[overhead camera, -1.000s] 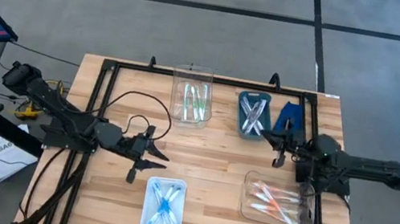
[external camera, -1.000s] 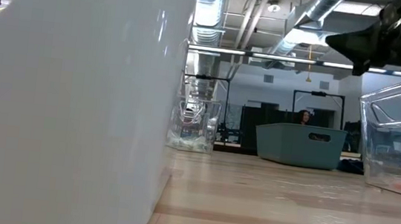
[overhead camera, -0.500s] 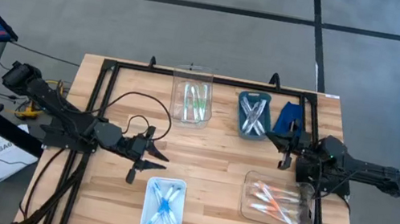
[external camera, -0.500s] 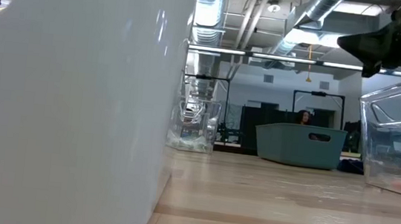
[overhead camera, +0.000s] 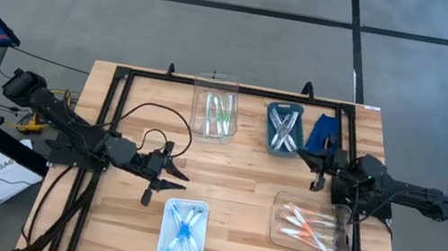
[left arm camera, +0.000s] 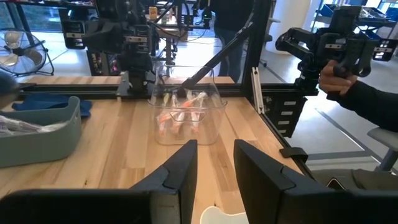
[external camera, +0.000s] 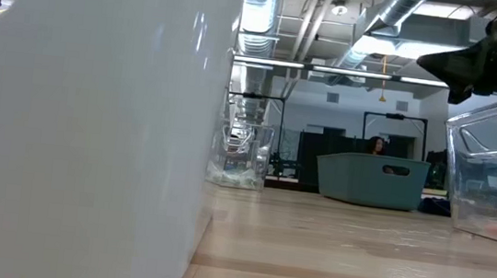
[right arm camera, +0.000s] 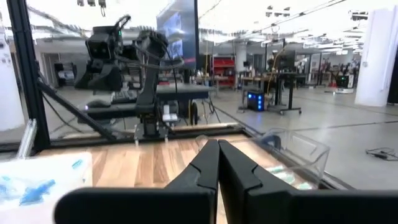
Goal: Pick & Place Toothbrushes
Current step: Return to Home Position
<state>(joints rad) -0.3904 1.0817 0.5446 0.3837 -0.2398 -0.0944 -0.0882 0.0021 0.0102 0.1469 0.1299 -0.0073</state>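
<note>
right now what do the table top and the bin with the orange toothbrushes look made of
Table top: pale wood planks, matt, with visible grain and board seams. Bin: probably clear hard plastic, glossy; the orange toothbrushes and the table show through its walls.

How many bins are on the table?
4: a clear bin and a teal bin side by side at the far edge, a second clear bin at near right, a white bin at near centre.
</note>
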